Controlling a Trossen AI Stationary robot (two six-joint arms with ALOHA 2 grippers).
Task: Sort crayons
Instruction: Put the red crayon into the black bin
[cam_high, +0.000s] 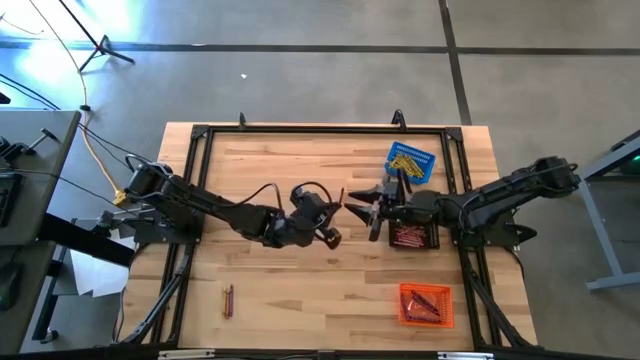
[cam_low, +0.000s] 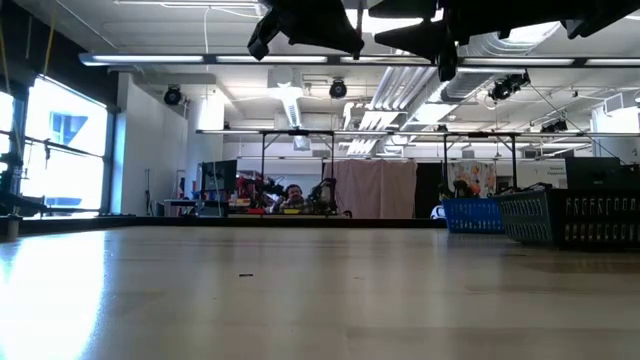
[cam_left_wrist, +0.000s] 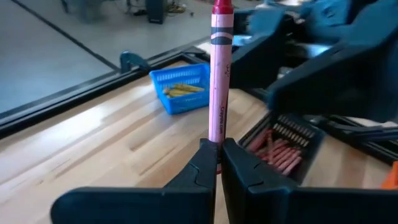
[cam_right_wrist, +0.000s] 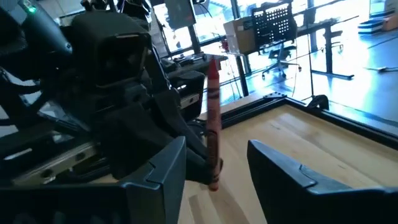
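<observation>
Left pincer (cam_left_wrist: 217, 163) is clamped tight on a pink crayon (cam_left_wrist: 219, 74), standing it upright above mid-tabletop (cam_high: 300, 290). Right pincer (cam_right_wrist: 214, 165) faces it, fingers partly open on either side of that crayon without touching. Behind: yellow crayons in the blue basket (cam_high: 411, 161), pink ones in the black basket (cam_high: 412, 236), an orange basket (cam_high: 425, 304) near the front edge, loose crayons (cam_high: 228, 299) front left.

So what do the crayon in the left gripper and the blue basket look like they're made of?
The crayon looks like wax in a matte pink paper wrapper with dark printed bands. The blue basket looks like moulded plastic, judging by its uniform colour and slotted mesh walls.
</observation>
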